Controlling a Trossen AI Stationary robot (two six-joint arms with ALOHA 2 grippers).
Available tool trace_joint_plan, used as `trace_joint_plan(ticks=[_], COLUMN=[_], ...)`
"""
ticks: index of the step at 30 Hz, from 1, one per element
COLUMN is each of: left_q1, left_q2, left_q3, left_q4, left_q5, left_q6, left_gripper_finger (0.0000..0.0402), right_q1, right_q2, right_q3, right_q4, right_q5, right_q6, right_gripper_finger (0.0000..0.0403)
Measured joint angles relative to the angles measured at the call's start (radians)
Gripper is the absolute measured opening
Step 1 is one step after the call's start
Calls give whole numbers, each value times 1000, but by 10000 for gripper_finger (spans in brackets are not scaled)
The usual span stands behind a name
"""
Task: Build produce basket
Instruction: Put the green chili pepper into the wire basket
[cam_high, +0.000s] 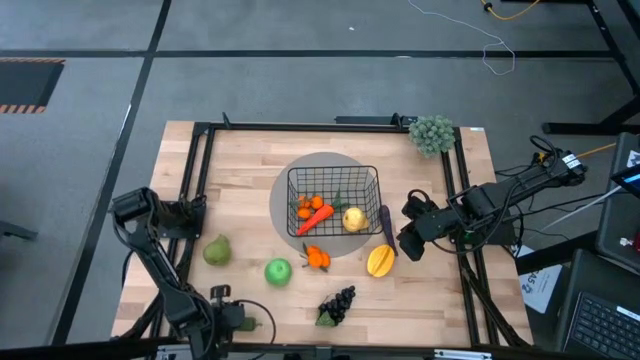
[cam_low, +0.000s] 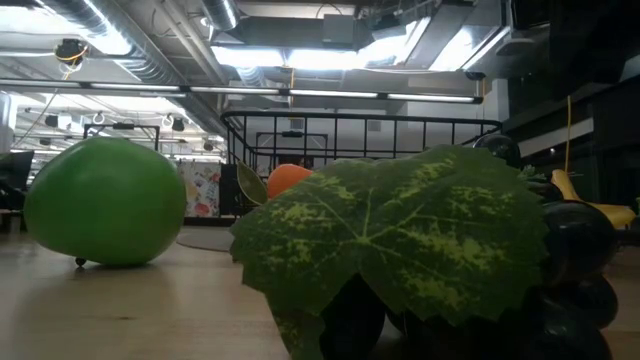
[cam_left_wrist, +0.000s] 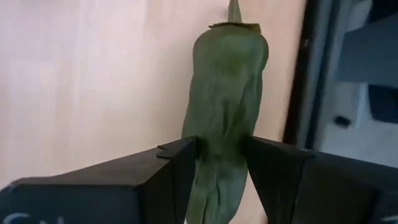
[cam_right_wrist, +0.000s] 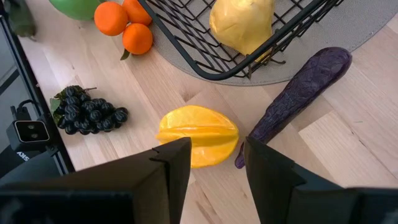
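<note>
High view first: our right gripper (cam_high: 411, 238) sits near the ribbed yellow star fruit (cam_high: 380, 261) beside the black wire-mesh basket (cam_high: 333, 200). Right wrist view: jaws spread, the fruit lies just ahead between them, long axis crosswise. Left wrist view: spread fingers flank the green pepper (cam_left_wrist: 225, 106).

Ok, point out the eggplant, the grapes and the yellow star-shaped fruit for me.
eggplant (cam_right_wrist: 298, 99), right wrist view, middle of its purple body.
grapes (cam_right_wrist: 87, 112), right wrist view, centre of the dark bunch.
yellow star-shaped fruit (cam_right_wrist: 198, 134), right wrist view, its upper ridge.
</note>
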Motion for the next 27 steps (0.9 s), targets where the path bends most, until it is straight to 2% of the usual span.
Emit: trace_joint_plan(ticks=[5,12,15,19,21,24,27], left_q1=[7,28,42,70,78,84,86], left_q2=[31,36,36,37,38,40,18], left_q3=[1,-2,-2,-3,-5,-9,-10], left_q4=[13,10,11,23,39,86,133], left_q5=[-31,-134,-134,-153,-216,-339,-390], left_q6=[0,0,0,15,17,21,59], left_gripper_finger=[131,126,101,39,15,10,2], right_q1=[0,0,0,0,0,0,0], right_q2=[0,0,0,0,0,0,0], right_q3=[0,0,0,0,0,0,0], right_q4=[0,0,0,0,0,0,0], right_q5=[0,35,36,36,36,36,35], right_q6=[0,0,0,0,0,0,0], right_gripper_finger=[139,139,139,139,139,139,139])
